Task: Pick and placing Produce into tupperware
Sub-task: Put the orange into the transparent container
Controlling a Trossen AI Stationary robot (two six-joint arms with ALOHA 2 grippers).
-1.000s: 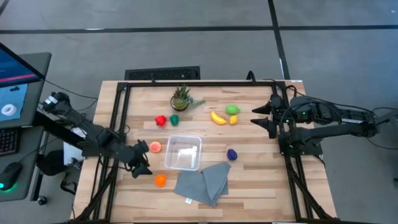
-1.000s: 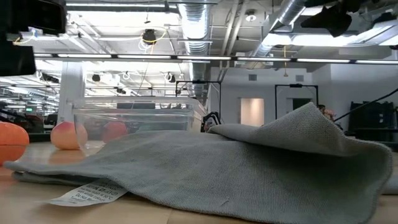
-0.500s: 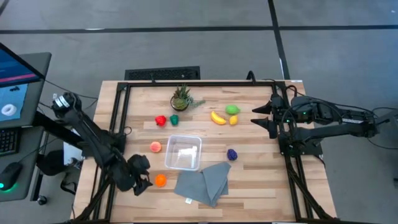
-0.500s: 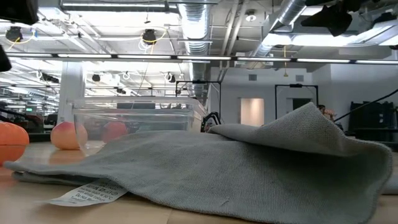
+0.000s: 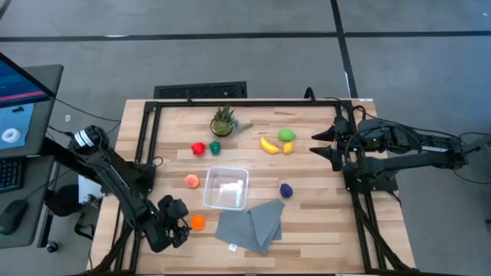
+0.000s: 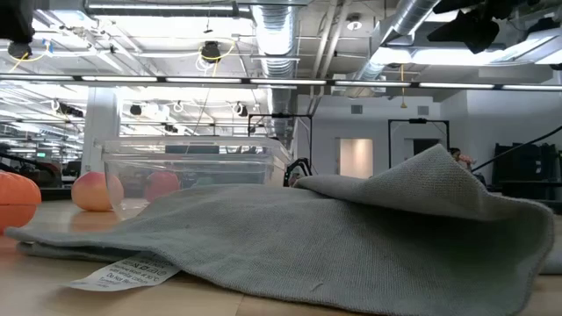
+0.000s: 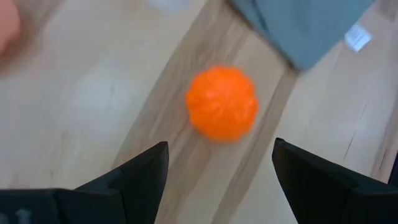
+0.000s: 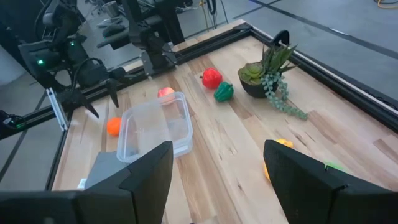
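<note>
- The left gripper (image 5: 178,227) hangs low over the near left part of the light wooden table (image 5: 307,176), right beside the small round orange toy fruit (image 5: 198,221).
- Its two dark fingers (image 7: 142,174) are apart, and from the left wrist camera the orange toy fruit (image 7: 222,102) sits on the wood between and ahead of them, not touched.
- The clear square plastic box with rounded corners (image 5: 225,188) stands near the middle of the table, and I see no fruit in it.
- The folded grey cloth (image 5: 252,222) lies just beside the box on the near side, and the orange fruit is close to the cloth's left edge.
- The round peach-pink toy fruit (image 5: 191,181) lies just left of the box.
- The small red toy fruit (image 5: 198,148) and the dark green toy vegetable (image 5: 215,146) lie side by side farther back, near the spiky green plant in a pot (image 5: 223,121).
- The yellow toy banana (image 5: 268,145), the lime green toy fruit (image 5: 286,135) and a small yellow-orange toy piece (image 5: 288,148) lie close together right of the middle.
- The little purple toy fruit (image 5: 286,189) lies right of the box.
- The right gripper (image 5: 322,143) waits over the right side of the table, with its fingers (image 8: 146,174) apart and holding nothing.
</note>
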